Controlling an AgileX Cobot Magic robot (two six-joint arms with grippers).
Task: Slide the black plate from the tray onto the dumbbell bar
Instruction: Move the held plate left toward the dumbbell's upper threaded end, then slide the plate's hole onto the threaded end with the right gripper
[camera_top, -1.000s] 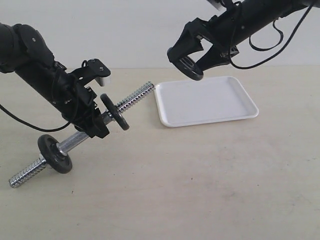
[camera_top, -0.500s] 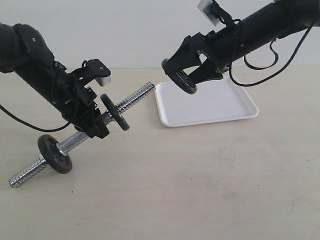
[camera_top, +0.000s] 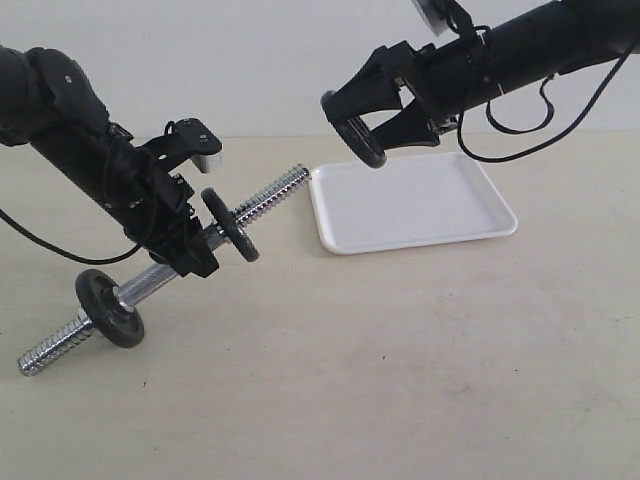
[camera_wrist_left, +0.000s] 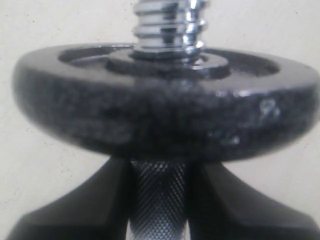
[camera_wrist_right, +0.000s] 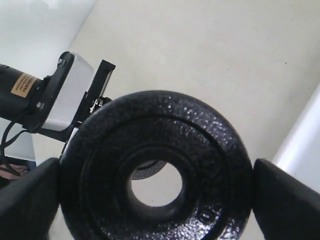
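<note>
Over the table (camera_top: 400, 380), right claw (camera_top: 358, 127) moved black plate (camera_wrist_right: 210, 150) toward dumbbell bar (camera_top: 265, 200).

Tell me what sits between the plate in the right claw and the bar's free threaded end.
Nothing. In the exterior view, only open air separates the black plate from the raised tip of the dumbbell bar.

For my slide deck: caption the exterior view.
Right gripper holds a black plate aloft; left gripper grips the dumbbell bar.

You have the tray (camera_top: 420, 205) at two o'clock on the table (camera_top: 400, 380), the dumbbell bar (camera_top: 268, 197) at nine, running seven to one; the black plate (camera_top: 362, 144) hangs raised by the tray's eleven o'clock corner
</note>
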